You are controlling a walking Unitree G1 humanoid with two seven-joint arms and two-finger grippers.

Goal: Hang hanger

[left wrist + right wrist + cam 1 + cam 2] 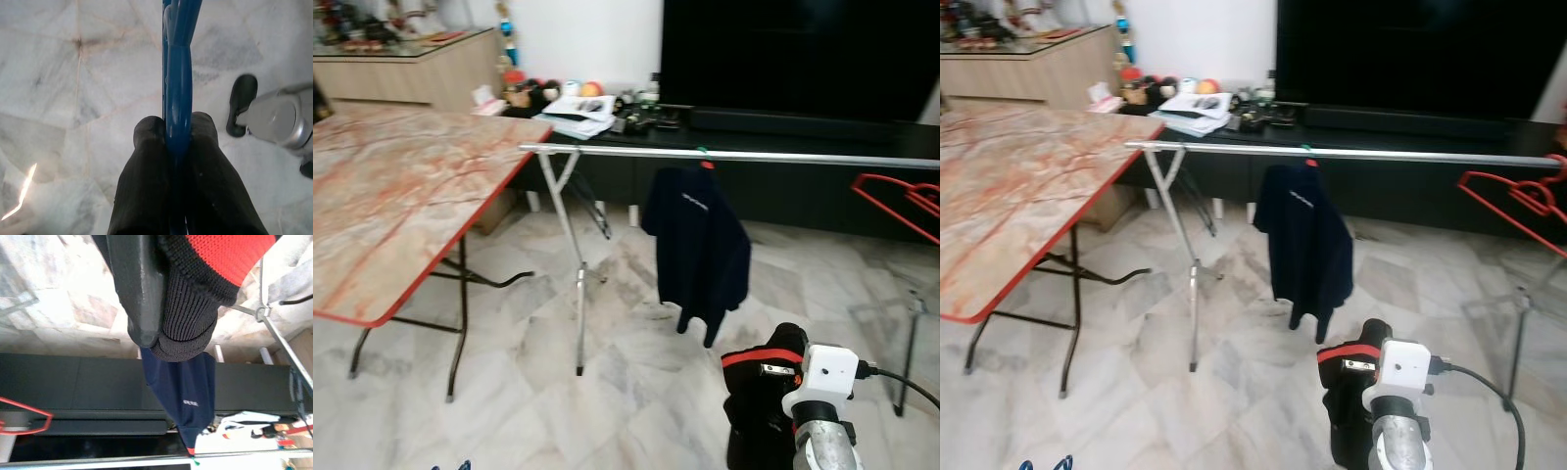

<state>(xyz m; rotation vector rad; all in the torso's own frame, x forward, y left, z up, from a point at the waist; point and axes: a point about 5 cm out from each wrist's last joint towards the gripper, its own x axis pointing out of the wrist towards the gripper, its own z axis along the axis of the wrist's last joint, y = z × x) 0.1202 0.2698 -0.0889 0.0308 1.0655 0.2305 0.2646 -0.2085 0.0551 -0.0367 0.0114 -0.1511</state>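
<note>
My left gripper [177,128] is shut on a blue hanger [179,73], held low over the marble floor; the hanger's blue tips [450,466] peek in at the bottom edge of the left eye view. A silver clothes rail [724,155] spans the room ahead. From it hangs a navy top [697,245] on a hanger, and an empty red hanger [901,201] hangs near the rail's right end. My right gripper [773,357] is raised at lower right, shut on a black knit garment with a red band, and points toward the navy top [181,391].
A folding table [391,196] with a marble-pattern top and red edge stands to the left. The rail's crossed legs [579,294] stand beside it. Behind the rail runs a black TV console [783,122] with clutter and a large dark screen. Marble floor lies open in front.
</note>
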